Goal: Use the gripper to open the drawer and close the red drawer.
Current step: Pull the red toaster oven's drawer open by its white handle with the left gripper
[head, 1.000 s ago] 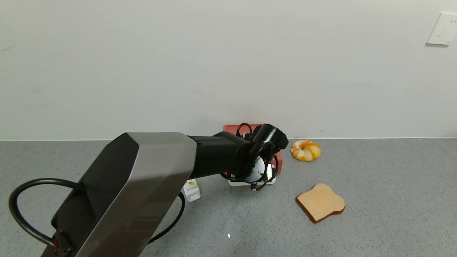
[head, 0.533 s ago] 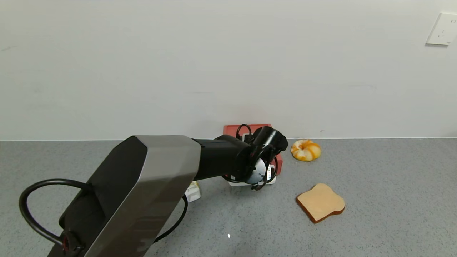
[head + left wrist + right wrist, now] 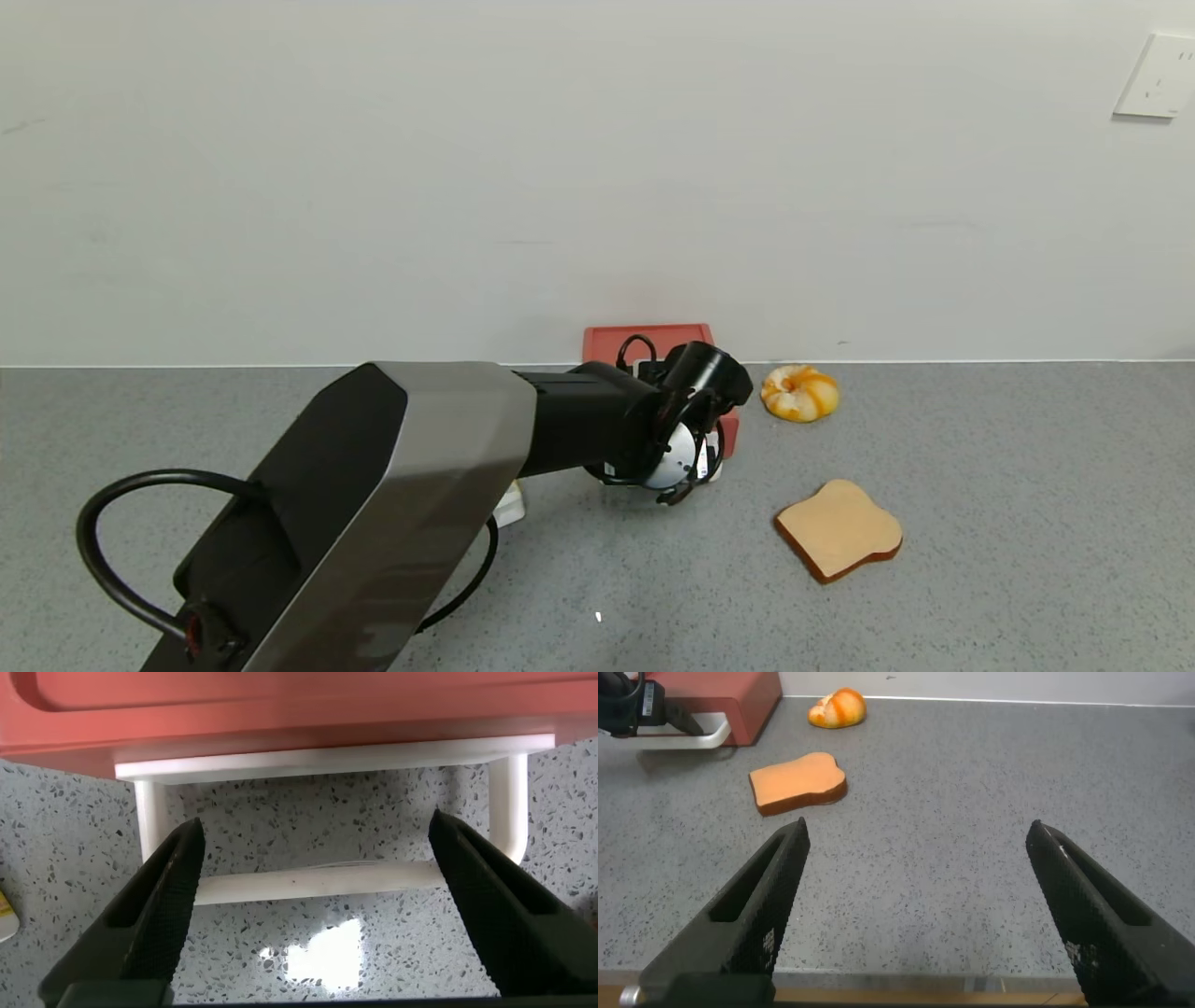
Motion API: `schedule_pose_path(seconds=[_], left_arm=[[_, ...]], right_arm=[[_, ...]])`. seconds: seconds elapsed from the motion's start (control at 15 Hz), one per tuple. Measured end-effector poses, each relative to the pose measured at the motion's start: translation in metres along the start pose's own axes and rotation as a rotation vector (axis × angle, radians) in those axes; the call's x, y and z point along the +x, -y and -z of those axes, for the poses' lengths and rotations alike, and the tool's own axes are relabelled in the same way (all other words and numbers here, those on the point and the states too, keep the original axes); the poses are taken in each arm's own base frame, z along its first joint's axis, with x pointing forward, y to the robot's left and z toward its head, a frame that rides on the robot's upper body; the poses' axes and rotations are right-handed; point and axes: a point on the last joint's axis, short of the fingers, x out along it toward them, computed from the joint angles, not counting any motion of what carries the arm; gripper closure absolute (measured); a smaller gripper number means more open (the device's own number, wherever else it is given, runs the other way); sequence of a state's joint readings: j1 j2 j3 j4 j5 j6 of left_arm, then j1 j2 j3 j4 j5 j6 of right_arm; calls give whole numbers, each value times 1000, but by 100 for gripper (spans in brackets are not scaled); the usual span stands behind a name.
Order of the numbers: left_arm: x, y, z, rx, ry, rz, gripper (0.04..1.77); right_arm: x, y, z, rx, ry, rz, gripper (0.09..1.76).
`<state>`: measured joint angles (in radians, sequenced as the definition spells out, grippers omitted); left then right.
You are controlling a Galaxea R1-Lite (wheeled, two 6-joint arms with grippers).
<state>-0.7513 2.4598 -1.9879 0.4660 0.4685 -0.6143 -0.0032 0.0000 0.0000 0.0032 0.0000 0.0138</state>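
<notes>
1. Head view: the left gripper [image 3: 686, 467] is reaching to the red drawer [image 3: 647, 338] lying against the wall on the grey surface [image 3: 980, 523].
2. Left wrist view: its jaws are standing wide, straddling the white handle [image 3: 318, 883].
3. Right wrist view: the right gripper [image 3: 915, 905] is hovering, jaws wide, well short of the toast [image 3: 798, 781].

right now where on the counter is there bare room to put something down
Bare counter lies right of the toast slice, and along the near edge in front of it. It is crowded by the wall: the red drawer, the left pincer open around its white handle, and the bun. The right pincer hangs open over bare counter.
</notes>
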Motion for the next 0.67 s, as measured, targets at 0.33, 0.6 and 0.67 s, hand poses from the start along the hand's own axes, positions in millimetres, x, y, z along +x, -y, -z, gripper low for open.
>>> schedule_pose_path(seconds=[0.33,0.6,0.67], left_arm=[[-3,-1,2,15,-29,-3,9],[-3,-1,5,25,-48,-8,9],[-3,-1,5,27,-50,-9,9]], right_arm=[[0,0,0,0,0,0,14],[0,0,0,0,0,0,14],[0,0,0,0,0,0,14]])
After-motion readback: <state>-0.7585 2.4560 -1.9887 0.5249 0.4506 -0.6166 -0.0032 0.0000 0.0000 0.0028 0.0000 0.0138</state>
